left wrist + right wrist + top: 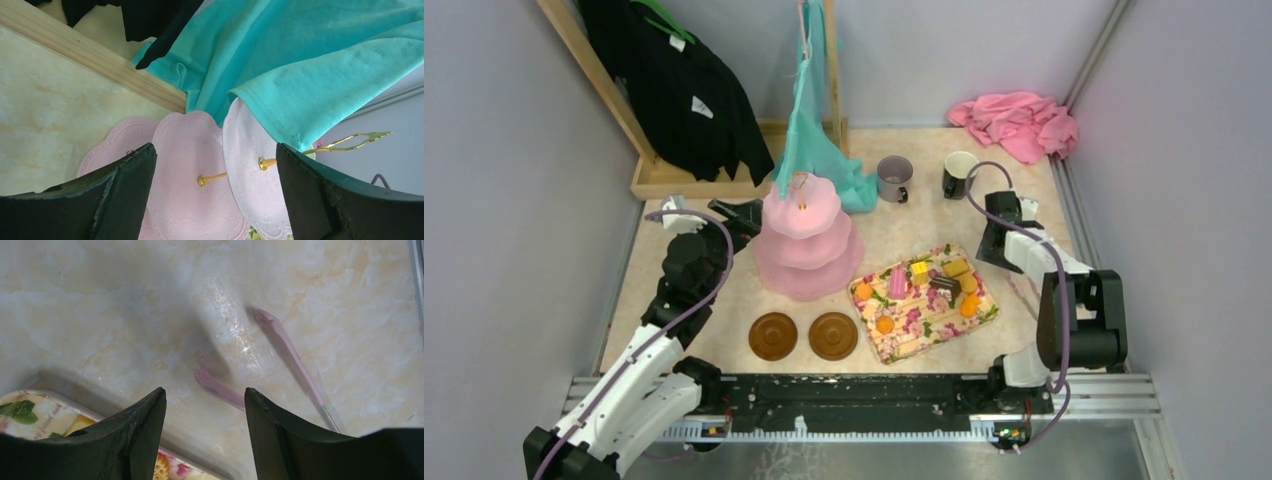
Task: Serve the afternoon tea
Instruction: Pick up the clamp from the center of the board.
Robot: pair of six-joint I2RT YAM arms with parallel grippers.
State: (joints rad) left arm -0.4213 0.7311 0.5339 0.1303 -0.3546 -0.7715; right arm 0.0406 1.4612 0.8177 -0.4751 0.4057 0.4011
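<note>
**Both pincers open and empty; cakes on tray, stand bare**

The left pincer [739, 215] [212, 150] has its jaws spread wide with nothing between them. It is held off the worktop [904, 225] just left of the pink three-tier stand [807, 245] [190, 165], about level with the upper tiers. The left wrist view looks across all three scalloped tiers, with the gold centre post and gold top handle showing. The tiers are bare wherever they can be seen. The teal fabric [819, 130] [320, 65] hangs down behind the stand and overlaps the top tier's edge in that view.

The right pincer [996, 248] [204, 390] has its jaws partly apart and grips nothing. It points down at the worktop just beside the far right corner of the floral tray [986, 312] [35, 400]. Pink tongs [290, 350] lie flat on the worktop right below it, and the fingertips look clear of them.

All the cakes sit on the tray:
- orange cakes [864, 290] at the left, the near middle and the right
- a yellow cake [919, 270] at the back
- a pink cake [898, 283] beside it
- a brown cake [944, 284] near the centre

The grey mug [894, 177] and the black white-lined mug [959, 173] stand upright at the back, near each other but apart, with the grey one on the left. Two brown discs [773, 336] lie flat side by side in front of the stand, left of the tray.

The pink cloth [1019, 122] is crumpled in the back right corner. A black garment [679, 90] hangs on a wooden frame [664, 180] at the back left.
</note>
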